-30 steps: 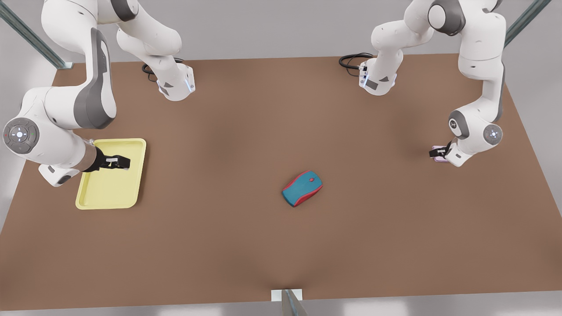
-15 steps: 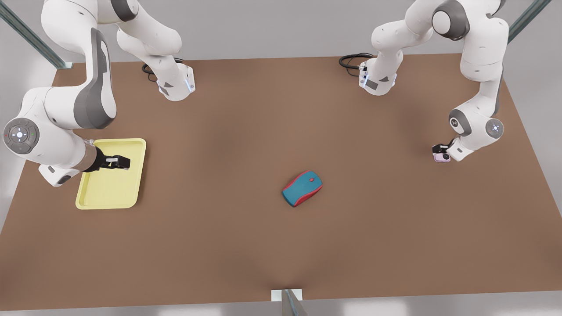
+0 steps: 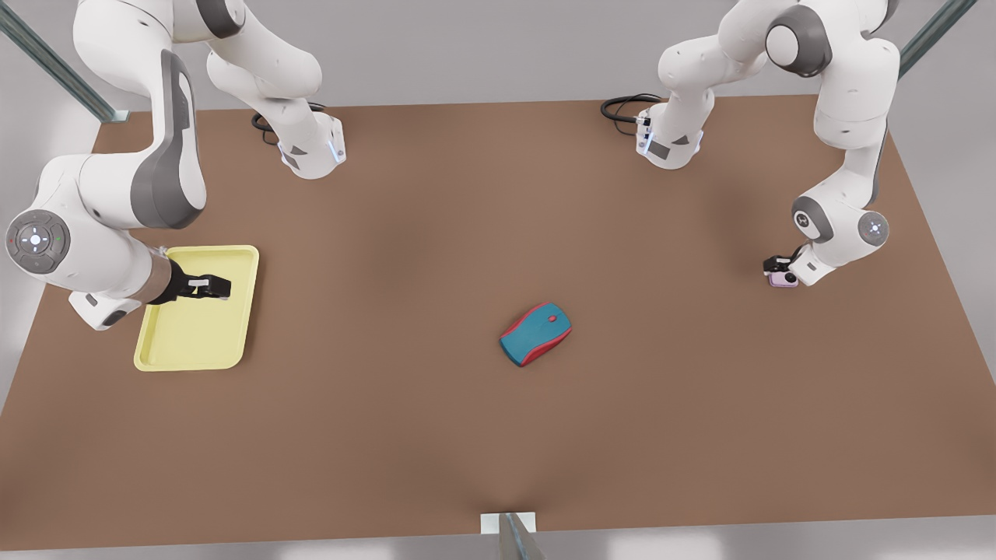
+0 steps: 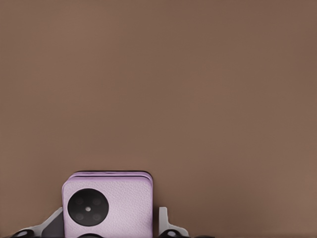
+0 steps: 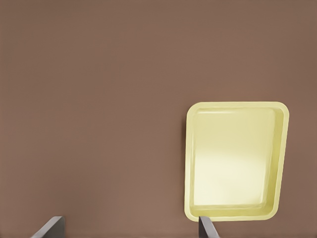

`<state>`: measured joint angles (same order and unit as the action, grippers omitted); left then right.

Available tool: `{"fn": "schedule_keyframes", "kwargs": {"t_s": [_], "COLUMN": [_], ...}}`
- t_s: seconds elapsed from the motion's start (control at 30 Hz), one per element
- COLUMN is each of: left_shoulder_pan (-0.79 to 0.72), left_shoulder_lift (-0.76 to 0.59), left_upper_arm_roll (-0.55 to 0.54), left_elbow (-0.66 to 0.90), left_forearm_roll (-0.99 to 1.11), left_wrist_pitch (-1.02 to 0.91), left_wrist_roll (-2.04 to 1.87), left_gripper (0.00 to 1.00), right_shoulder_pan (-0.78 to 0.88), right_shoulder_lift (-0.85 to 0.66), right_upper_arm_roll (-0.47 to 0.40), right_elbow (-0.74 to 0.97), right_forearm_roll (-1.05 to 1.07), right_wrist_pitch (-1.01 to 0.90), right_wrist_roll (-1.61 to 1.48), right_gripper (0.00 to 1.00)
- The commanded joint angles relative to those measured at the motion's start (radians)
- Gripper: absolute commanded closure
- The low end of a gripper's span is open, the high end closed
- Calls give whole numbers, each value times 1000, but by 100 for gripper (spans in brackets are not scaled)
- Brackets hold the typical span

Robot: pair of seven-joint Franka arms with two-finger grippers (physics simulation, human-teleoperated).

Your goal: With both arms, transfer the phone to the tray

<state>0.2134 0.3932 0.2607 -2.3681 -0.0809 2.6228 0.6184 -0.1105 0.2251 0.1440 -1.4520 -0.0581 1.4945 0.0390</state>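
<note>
We take the teal-and-red computer mouse (image 3: 535,334) as our landmark, lying near the middle of the brown surface (image 3: 436,435). Well off to the front view's right of the mouse and a little farther back, our left gripper (image 3: 778,271) has the phone (image 3: 781,278) between its open jaws, not yet clamped; in the left wrist view the pale lilac phone (image 4: 107,204) sits between the two fingers (image 4: 163,223), its dark camera dot facing the lens, with the surface (image 4: 158,84) behind it. Whether the phone touches the surface we cannot tell. Well off to the front view's left of the mouse lies the yellow tray (image 3: 233,346). Our right gripper (image 3: 216,288) hovers over the tray, jaws spread and empty. The right wrist view shows the tray (image 5: 277,163) bare, beside an open fingertip (image 5: 207,227).
</note>
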Motion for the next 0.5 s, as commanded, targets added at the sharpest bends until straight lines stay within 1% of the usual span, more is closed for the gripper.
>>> {"fn": "schedule_keyframes", "kwargs": {"t_s": [0.0,0.13,0.27,0.33,0.4,0.43,0.47], "left_shoulder_pan": [0,0,-17,-97,-307,-396,-436], "left_shoulder_lift": [0,0,-30,-63,-111,-125,-128], "left_upper_arm_roll": [0,0,-11,-12,-12,-37,-101], "left_elbow": [1,4,9,9,7,9,9], "left_forearm_roll": [0,-3,0,0,0,-2,0], "left_wrist_pitch": [3,3,-13,-61,-144,-173,-178], "left_wrist_roll": [12,-2,-112,-222,-469,-581,-689], "left_gripper": [25,24,24,24,24,24,24], "right_shoulder_pan": [0,0,0,0,0,0,0], "right_shoulder_lift": [-1,-1,0,-1,0,-1,0], "right_upper_arm_roll": [0,0,0,0,0,0,0], "right_elbow": [1,1,1,1,-1,1,-1], "right_forearm_roll": [0,1,1,1,0,0,0], "right_wrist_pitch": [-2,0,-2,-2,-2,-2,-2], "right_wrist_roll": [-1,-1,-1,-1,-1,-1,1], "right_gripper": [0,0,0,0,0,0,0]}}
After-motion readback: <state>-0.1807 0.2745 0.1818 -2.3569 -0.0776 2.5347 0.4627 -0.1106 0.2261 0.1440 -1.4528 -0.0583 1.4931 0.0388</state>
